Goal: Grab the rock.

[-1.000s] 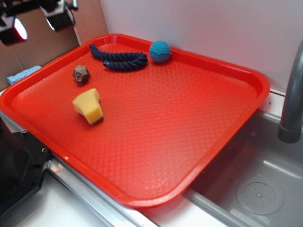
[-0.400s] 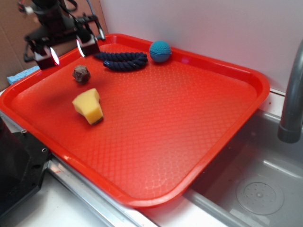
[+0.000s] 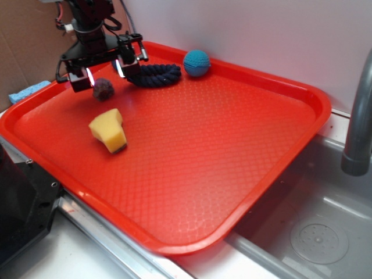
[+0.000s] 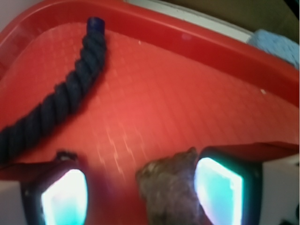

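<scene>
The rock (image 3: 103, 89), small, lumpy and brown-grey, lies on the red tray (image 3: 232, 151) near its far left corner. My gripper (image 3: 103, 72) hangs just over it, open, with one finger on each side. In the wrist view the rock (image 4: 171, 190) sits between the two glowing pads, close against the right pad (image 4: 217, 190) and well apart from the left pad (image 4: 65, 197). The gripper (image 4: 140, 194) holds nothing.
A dark blue rope (image 3: 152, 74) lies just behind the gripper, and a teal knitted ball (image 3: 196, 63) sits beyond it. A yellow sponge wedge (image 3: 109, 130) lies in front of the rock. A blue sponge (image 3: 27, 91) is off the tray's left edge. A sink (image 3: 314, 232) and faucet (image 3: 356, 116) are on the right.
The gripper has come in from the upper left and down, and now straddles the rock. The rock has shifted slightly to the right; the rope, ball and sponge have not moved.
</scene>
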Available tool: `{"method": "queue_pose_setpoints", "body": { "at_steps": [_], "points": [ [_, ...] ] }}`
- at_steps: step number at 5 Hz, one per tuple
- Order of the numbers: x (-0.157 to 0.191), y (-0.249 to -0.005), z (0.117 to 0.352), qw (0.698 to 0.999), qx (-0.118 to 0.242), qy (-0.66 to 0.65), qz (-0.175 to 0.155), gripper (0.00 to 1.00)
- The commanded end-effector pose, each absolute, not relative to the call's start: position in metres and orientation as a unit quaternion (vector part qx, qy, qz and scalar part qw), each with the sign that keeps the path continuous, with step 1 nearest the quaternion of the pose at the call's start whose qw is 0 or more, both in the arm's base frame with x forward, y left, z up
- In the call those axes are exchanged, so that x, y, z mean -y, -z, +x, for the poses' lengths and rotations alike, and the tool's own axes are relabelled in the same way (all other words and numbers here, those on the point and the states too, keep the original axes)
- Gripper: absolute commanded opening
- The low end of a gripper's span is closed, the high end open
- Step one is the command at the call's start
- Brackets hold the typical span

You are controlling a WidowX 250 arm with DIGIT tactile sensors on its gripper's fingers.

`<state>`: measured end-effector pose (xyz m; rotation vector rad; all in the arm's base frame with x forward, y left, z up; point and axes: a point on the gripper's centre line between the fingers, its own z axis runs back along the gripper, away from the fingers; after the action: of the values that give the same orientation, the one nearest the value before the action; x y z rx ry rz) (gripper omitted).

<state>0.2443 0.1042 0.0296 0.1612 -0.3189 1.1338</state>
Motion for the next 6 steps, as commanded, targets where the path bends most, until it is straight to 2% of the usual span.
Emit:
{"method": "queue_pose_setpoints", "body": {
  "at_steps": [1, 2, 3, 4, 5, 6],
  "points": [
    [-0.103, -0.030, 0.238, 0.833, 0.161, -0.524, 0.072, 0.27],
    [-0.101, -0.031, 0.232, 0.830, 0.162, -0.530, 0.069, 0.00],
    [-0.099, -0.043, 0.228, 0.832, 0.165, -0.527, 0.056, 0.00],
    [-0.090, -0.075, 0.226, 0.864, 0.154, -0.479, 0.023, 0.00],
    [-0.067, -0.112, 0.221, 0.917, 0.111, -0.382, -0.015, 0.00],
    [-0.042, -0.142, 0.209, 0.956, 0.077, -0.280, -0.033, 0.00]
  ]
}}
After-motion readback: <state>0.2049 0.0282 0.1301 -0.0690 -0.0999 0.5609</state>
